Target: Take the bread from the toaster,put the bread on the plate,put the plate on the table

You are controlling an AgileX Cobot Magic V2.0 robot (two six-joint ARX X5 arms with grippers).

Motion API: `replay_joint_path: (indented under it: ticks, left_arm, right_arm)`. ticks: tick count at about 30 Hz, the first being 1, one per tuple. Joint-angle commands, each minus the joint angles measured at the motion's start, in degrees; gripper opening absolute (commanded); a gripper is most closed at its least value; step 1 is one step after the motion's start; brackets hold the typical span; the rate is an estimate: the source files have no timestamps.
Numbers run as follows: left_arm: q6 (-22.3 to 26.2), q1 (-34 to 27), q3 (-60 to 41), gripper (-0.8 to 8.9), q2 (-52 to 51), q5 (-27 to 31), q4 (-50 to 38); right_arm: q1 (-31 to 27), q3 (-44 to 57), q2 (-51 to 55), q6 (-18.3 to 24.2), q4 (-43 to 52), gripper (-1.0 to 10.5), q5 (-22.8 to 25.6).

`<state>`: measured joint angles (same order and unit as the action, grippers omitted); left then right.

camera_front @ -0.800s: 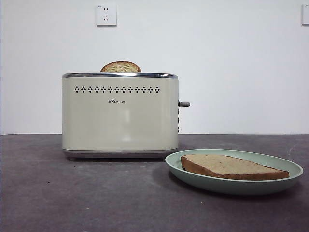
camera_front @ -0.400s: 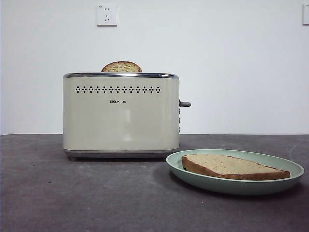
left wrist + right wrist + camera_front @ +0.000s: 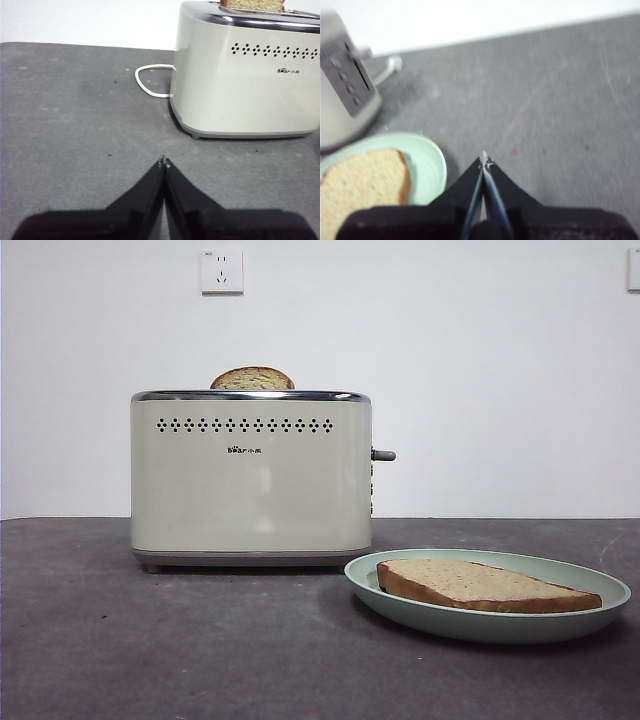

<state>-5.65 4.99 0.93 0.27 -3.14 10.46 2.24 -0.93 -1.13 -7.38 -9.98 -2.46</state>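
— Starting at the left?
— Left hand: clenched, jaws pressed tip to tip, nothing between them. Hovering low over bare counter, apart from the toaster.
— And next to it?
— White cord, looped on the counter, running in behind the toaster's corner.
— Then the toaster itself?
— Cream, boxy, chrome along the top rim. Standing upright on the counter, left of centre. Row of small holes and a small dark logo on the front face.
— Anything in the slot?
— A second slice, only its domed brown top poking above the rim. Seen from the left wrist too, at the very edge.
— Moving right?
— Grey lever sticking out of the toaster's right side. Wall socket high on the white wall behind.
— And the plate?
— Pale mint, shallow, resting on the counter just right of the toaster and nearer the camera, not touching it.
— The bread?
— Lying flat in the plate, tan and speckled, dark crust along the near edge.
— Furthest right?
— Right hand: also clenched, empty, tips together. Hanging over the counter just beside the plate's rim, touching neither plate nor bread.
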Motion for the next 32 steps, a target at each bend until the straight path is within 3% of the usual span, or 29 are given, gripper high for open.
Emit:
replay_joint_path:
  ticks: [1,32]
  left_arm:
    - [0.04,-0.17,-0.76,-0.04,-0.09,0.07,-0.26]
    - [0.04,-0.17,-0.76,-0.03,-0.09,0.07,-0.26]
  right_arm:
    - [0.15,0.63,1.05,0.33,-0.61,0.0,0.15]
    - [0.15,0.61,0.37,-0.74,-0.37,0.0,-0.15]
